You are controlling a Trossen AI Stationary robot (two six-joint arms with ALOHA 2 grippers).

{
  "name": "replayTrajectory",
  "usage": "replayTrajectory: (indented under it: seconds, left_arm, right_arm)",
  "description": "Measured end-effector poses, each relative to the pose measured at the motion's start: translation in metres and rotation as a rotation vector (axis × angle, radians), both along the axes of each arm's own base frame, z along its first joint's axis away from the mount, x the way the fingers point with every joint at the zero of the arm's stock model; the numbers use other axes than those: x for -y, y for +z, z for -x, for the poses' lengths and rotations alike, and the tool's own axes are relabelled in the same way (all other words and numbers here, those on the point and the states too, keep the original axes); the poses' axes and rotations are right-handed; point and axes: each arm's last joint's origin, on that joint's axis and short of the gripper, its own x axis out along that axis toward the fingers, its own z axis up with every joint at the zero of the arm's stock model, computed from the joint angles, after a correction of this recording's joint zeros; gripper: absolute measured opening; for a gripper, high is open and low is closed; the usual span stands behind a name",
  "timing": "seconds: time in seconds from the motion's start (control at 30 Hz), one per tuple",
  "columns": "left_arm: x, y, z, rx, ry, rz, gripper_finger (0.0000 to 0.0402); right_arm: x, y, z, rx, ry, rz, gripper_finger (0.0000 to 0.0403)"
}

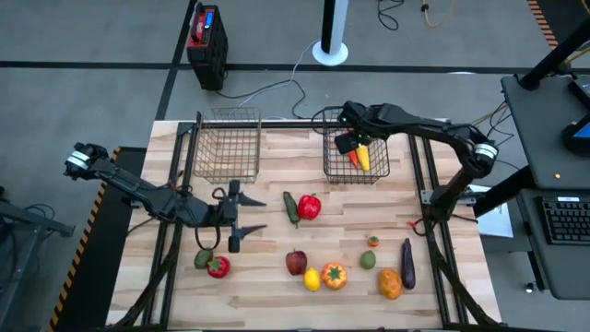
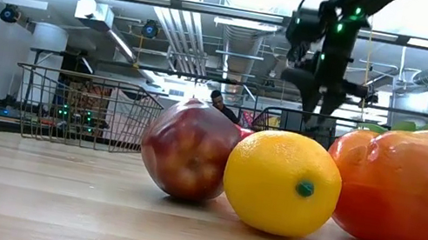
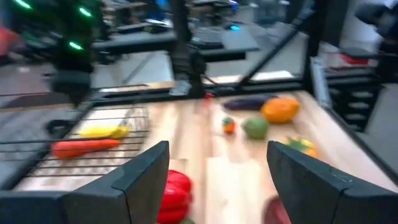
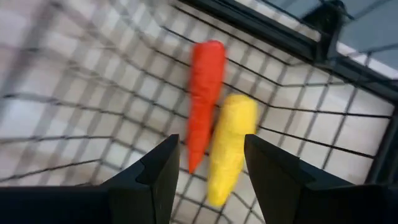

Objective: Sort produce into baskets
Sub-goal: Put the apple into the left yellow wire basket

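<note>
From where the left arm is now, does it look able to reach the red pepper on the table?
Probably yes. The left gripper hangs open over bare table, pointing toward the red pepper. Nothing lies between them; only the green vegetable sits close against the pepper's near side and may crowd the grasp.

In the low view, the orange tomato [image 2: 413,190] is cut off by the right edge, and the right basket [image 2: 280,118] is largely hidden behind the lemon [image 2: 282,182] and orange tomato. In the left wrist view, the red pepper [image 3: 174,196] is partly hidden behind a finger [image 3: 140,177] of the left tool [image 3: 217,180], and the whole tabletop [image 3: 199,137] is rendered blurred.
</note>
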Motion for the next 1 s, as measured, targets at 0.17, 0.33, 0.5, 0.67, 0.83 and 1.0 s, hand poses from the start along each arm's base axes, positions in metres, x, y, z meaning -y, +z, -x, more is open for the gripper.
replayTrajectory:
  seconds: [0.17,0.33,0.5,0.67,0.83,1.0]
  left_arm:
    - [0.004,-0.009,-0.006,-0.04,-0.016,-0.001,0.0253]
    - [0.009,-0.017,-0.01,-0.08,-0.069,0.017,0.0253]
    - [0.015,-0.025,-0.012,-0.119,-0.091,0.045,0.0253]
    - [0.023,-0.032,-0.016,-0.166,-0.107,0.04,0.0253]
    - [0.033,-0.03,-0.026,-0.238,-0.121,0.009,0.0253]
    - [0.047,-0.029,-0.039,-0.356,-0.13,-0.05,0.0253]
  right_arm:
    - [-0.037,0.019,-0.008,0.055,0.125,0.043,0.0173]
    - [-0.083,0.03,-0.019,0.108,0.255,0.064,0.0167]
    - [-0.13,0.032,-0.029,0.148,0.367,0.046,0.0172]
    - [-0.17,0.028,-0.034,0.175,0.42,0.004,0.0187]
    - [-0.204,0.028,-0.033,0.225,0.438,-0.068,0.0209]
    - [-0.231,0.027,-0.034,0.312,0.437,-0.112,0.024]
